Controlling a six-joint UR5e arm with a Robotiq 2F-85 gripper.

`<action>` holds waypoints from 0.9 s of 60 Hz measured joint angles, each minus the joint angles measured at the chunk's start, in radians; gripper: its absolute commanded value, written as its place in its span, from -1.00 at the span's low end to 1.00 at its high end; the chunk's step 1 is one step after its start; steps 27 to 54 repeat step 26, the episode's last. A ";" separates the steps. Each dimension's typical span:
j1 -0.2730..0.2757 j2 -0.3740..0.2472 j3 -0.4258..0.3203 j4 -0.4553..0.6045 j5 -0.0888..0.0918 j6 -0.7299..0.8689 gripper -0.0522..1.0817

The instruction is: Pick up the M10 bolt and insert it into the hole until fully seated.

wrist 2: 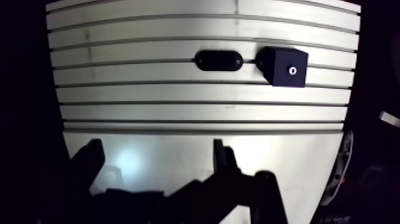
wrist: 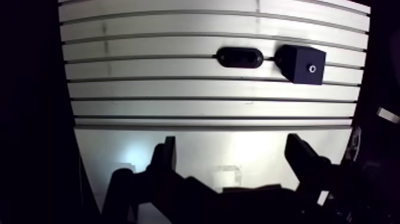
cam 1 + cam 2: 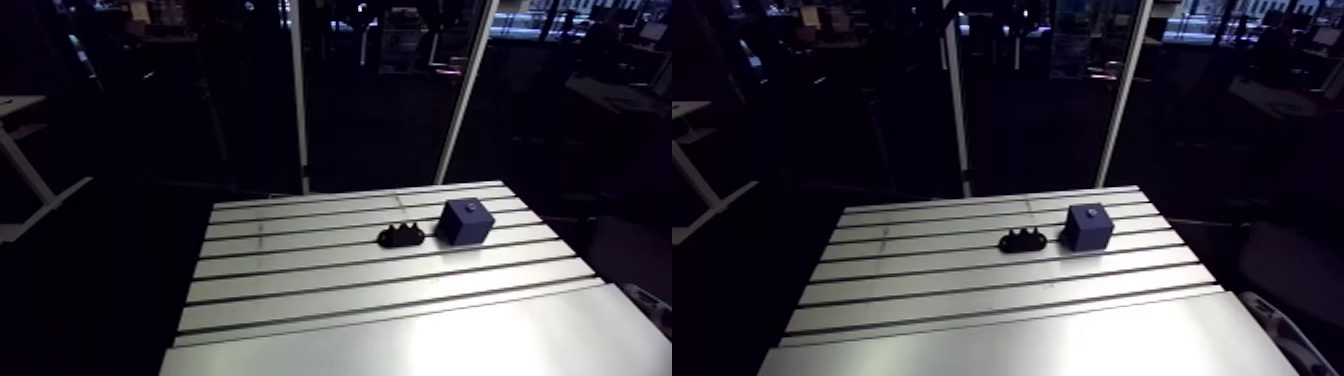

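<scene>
A dark blue cube block (image 3: 465, 221) with a small silver bolt sticking up from its top face stands on the slotted aluminium table (image 3: 380, 300). Right beside it lies a low black oval holder (image 3: 401, 236) with bumps on top; single bolts cannot be told apart there. In the wrist view my gripper (image 2: 232, 152) hangs well short of both, fingers (image 2: 168, 156) wide apart with only bare table between them. The arm view does not show the gripper.
The table's smooth front strip (image 3: 450, 345) lies under the gripper. Two pale upright posts (image 3: 298, 95) stand behind the table's far edge. A white rounded object (image 3: 1277, 325) sits at the table's near right corner.
</scene>
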 measured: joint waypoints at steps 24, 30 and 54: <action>0.001 0.007 0.003 0.015 -0.030 0.000 -0.89; 0.001 0.007 0.003 0.015 -0.030 -0.001 -0.89; 0.001 0.007 0.003 0.015 -0.030 -0.001 -0.89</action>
